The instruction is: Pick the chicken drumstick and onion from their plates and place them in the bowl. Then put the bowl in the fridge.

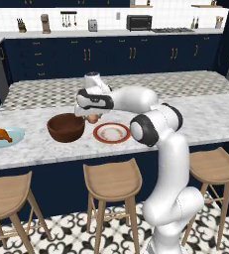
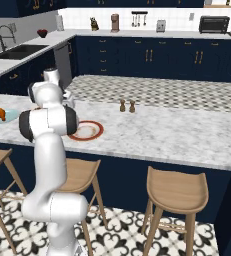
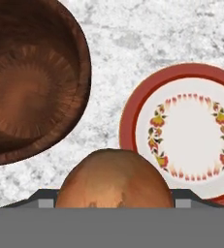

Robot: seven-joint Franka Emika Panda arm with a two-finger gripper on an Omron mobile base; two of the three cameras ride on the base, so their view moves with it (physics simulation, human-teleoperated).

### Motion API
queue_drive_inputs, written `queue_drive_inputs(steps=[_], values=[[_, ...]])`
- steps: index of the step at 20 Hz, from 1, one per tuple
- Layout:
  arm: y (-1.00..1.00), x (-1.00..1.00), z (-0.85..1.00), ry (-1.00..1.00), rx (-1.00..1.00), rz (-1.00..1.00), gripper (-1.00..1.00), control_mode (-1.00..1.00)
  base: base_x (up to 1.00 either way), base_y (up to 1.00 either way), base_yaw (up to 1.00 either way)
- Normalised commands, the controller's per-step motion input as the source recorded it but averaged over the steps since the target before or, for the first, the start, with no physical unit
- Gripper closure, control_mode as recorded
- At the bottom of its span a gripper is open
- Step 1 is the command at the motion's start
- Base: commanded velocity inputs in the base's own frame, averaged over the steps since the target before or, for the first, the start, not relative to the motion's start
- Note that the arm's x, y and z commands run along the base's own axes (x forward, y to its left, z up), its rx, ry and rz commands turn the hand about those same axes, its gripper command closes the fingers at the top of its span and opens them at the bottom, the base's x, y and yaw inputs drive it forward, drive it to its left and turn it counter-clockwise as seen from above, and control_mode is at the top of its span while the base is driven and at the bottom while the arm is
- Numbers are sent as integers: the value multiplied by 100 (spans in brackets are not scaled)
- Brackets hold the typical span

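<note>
Nearest us, three wooden stools stand along the front of the marble bench. Above the bench our fingers are closed on the onion, held in the air between the bowl and the red-rimmed plate. We take the bowl as our mark: the red-rimmed plate lies just to its right, bare, and the blue plate with the chicken drumstick lies well to its left. Two brown shakers stand farther back, right of the bowl
</note>
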Motion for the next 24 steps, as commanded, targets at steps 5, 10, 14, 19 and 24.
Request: queue_drive_inputs(steps=[5, 10, 14, 19, 24], values=[[30, 0, 5, 0, 0, 6, 100, -100, 0, 0, 0], [40, 3, 1, 0, 0, 4, 100, -100, 0, 0, 0], [42, 31, 0, 0, 0, 3, 100, -100, 0, 0, 0], [31, 55, -21, 2, 0, 0, 100, -100, 0, 0, 0], [14, 23, -35, 1, 0, 0, 100, -100, 0, 0, 0]])
